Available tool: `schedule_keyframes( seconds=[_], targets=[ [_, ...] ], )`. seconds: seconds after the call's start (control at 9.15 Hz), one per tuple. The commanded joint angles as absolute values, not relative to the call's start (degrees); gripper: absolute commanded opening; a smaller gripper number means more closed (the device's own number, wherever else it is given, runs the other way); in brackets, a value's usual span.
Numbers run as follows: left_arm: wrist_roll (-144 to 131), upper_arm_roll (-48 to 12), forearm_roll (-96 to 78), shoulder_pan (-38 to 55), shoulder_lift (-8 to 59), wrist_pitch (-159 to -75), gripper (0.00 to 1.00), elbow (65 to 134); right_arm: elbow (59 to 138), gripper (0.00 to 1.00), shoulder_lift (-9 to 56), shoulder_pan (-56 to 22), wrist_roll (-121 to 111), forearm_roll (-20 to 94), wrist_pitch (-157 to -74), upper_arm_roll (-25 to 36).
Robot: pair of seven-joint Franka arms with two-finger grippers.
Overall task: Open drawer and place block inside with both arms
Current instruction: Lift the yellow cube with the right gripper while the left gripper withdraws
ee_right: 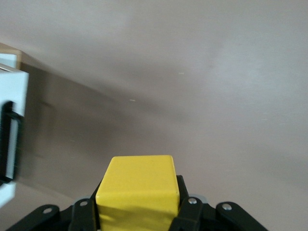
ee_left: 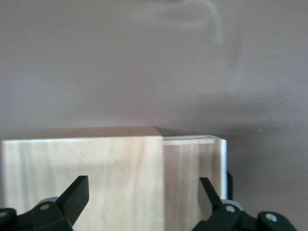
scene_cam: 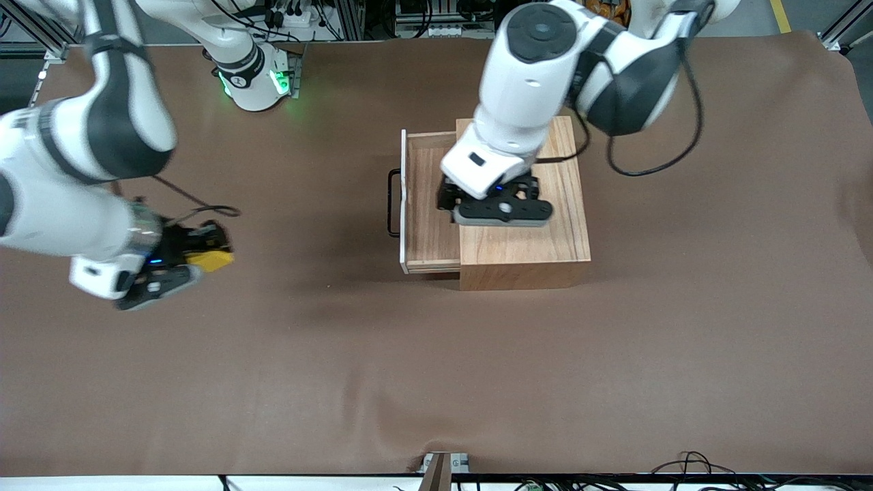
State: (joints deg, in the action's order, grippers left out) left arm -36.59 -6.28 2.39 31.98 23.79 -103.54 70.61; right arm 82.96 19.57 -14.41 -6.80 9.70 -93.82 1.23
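Observation:
The drawer [scene_cam: 428, 208] of the light-wood box [scene_cam: 525, 249] stands pulled out, its white front panel and black handle [scene_cam: 393, 202] facing the right arm's end of the table. The tray shows bare wood. My left gripper [scene_cam: 501, 204] is over the box's top at the drawer's edge, open and empty. In the left wrist view its fingers [ee_left: 77, 195] stand wide apart above the box [ee_left: 82, 178] and drawer [ee_left: 192, 166]. My right gripper [scene_cam: 204, 258] is shut on the yellow block [scene_cam: 211, 260] over the cloth toward the right arm's end. The block [ee_right: 139, 185] sits at the bottom centre of the right wrist view, with the drawer front [ee_right: 12, 96] at its edge.
A brown cloth [scene_cam: 436, 354] covers the whole table. The right arm's green-lit base [scene_cam: 256, 78] stands at the table's back edge. Cables hang from the left arm above the box. A small bracket [scene_cam: 440, 467] sits at the table edge nearest the front camera.

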Motion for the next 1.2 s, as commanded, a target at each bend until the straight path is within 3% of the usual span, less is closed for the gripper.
schedule_keyframes(
  seconds=[0.0,0.44,0.87,1.09],
  targets=[
    [-26.85,-7.64,1.41,25.08,20.31,-100.38,1.00,71.89,81.91,0.00,19.86,-23.25,7.84,11.25,-93.78,2.11],
    [-14.62,-13.18,0.88,12.24,16.54,-93.72,1.00,72.16,82.62,0.00,23.54,-37.24,27.57,11.43,-102.72,2.20],
    [-5.11,-13.18,0.79,4.24,9.60,-83.60,1.00,75.66,85.50,0.00,28.91,-43.41,32.51,11.51,-109.93,2.20],
    [-0.99,-12.57,0.62,1.50,4.25,-81.58,1.00,81.88,86.92,0.00,30.49,-44.56,32.52,11.95,-112.49,2.20]
  ],
)
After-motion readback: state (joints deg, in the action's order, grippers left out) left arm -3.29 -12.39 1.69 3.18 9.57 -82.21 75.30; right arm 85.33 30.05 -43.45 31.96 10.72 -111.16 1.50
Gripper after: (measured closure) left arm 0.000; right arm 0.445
